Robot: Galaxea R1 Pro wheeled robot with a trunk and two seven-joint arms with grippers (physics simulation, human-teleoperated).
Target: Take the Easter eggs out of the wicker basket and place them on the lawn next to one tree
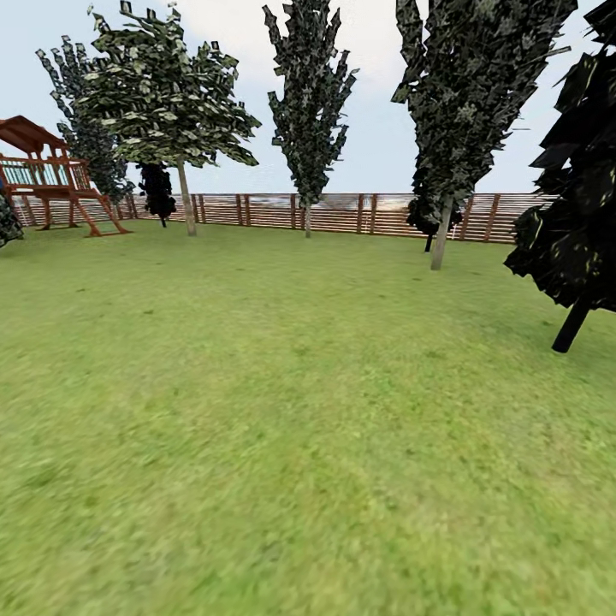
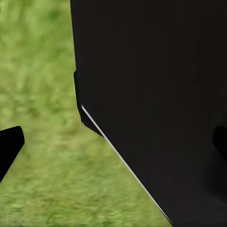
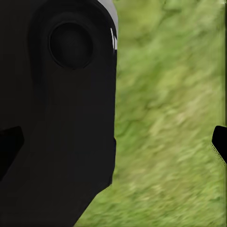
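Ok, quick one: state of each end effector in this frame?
Left end effector: cannot be told; a dark fingertip shows over the lawn, nothing held that shows.
Right end effector: cannot be told; two fingertips apart, nothing between.

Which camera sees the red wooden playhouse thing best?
The head view: the red play structure stands at the far left, by the fence. Both wrist views look down at grass past dark robot parts, with no playhouse.

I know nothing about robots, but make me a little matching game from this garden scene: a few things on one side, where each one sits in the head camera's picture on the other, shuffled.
Things:
1. play frame
2. fence
3. dark-trunked tree
4. lawn

Places:
A. right edge
B. foreground
C. far left
D. along the back

Pairs: 1-C, 2-D, 3-A, 4-B
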